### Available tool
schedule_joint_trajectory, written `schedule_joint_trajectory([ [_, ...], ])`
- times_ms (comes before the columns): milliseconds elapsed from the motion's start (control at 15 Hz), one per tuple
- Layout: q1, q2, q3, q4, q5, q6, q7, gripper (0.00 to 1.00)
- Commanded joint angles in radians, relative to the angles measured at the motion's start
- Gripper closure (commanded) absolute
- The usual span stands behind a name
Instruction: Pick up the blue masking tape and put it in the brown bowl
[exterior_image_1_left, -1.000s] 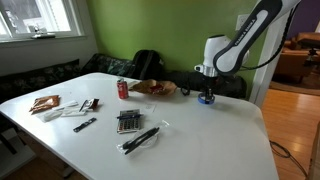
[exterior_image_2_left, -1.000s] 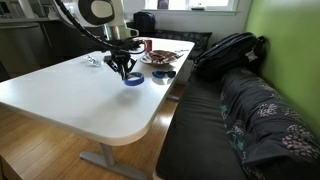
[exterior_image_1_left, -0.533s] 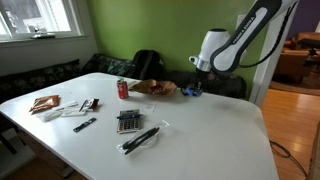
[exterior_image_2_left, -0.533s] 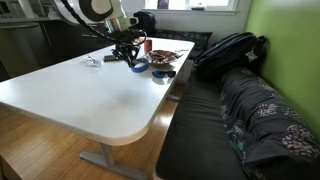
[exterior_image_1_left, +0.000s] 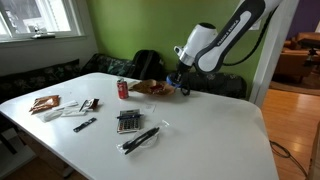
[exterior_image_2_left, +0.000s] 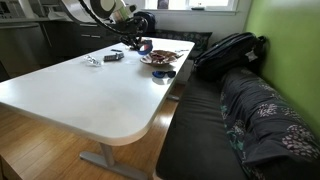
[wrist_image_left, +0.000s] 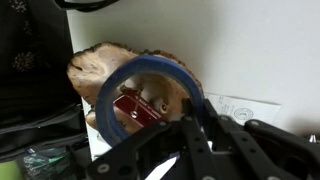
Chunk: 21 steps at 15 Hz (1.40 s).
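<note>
The white table (exterior_image_1_left: 205, 140) is cut off by the frame at its near edge in the first exterior view. The arm (exterior_image_1_left: 228, 30) has its base out of frame. The brown bowl (wrist_image_left: 92, 66) rests on the table and is partly hidden in the wrist view behind the tape ring. A red item (wrist_image_left: 135, 108), seen through the ring's hollow, is too blurred to name. The gripper (wrist_image_left: 193, 128) is dark and hard to resolve. Its fingers are closed on the blue masking tape (wrist_image_left: 150, 63), which is clear of the table. The ring stands at 11 o'clock of the fingertips, clamped near its 4 o'clock edge. In an exterior view the brown bowl (exterior_image_1_left: 152, 88) lies at 9 o'clock of the gripper (exterior_image_1_left: 176, 80), just beside it.
</note>
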Motion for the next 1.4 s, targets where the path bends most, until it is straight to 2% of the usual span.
schedule_joint_trajectory([
  [0, 0.052, 0.061, -0.047, 0.064, 0.004, 0.071, 0.089, 0.97],
  [267, 0.100, 0.187, -0.044, 0.298, 0.003, 0.014, 0.104, 0.97],
  [400, 0.155, 0.251, -0.099, 0.417, -0.003, -0.017, 0.129, 0.97],
  [467, 0.197, 0.281, -0.150, 0.476, 0.011, -0.055, 0.153, 0.97],
  [533, 0.234, 0.306, -0.202, 0.529, 0.019, -0.115, 0.197, 0.97],
  [667, 0.254, 0.341, -0.238, 0.605, -0.001, -0.232, 0.275, 0.97],
  [800, 0.243, 0.350, -0.222, 0.646, -0.003, -0.341, 0.311, 0.97],
  [933, 0.212, 0.350, -0.170, 0.664, 0.009, -0.405, 0.306, 0.97],
  [1067, 0.200, 0.329, -0.147, 0.649, 0.016, -0.478, 0.318, 0.97],
  [1333, 0.218, 0.268, -0.176, 0.567, -0.016, -0.574, 0.398, 0.97],
])
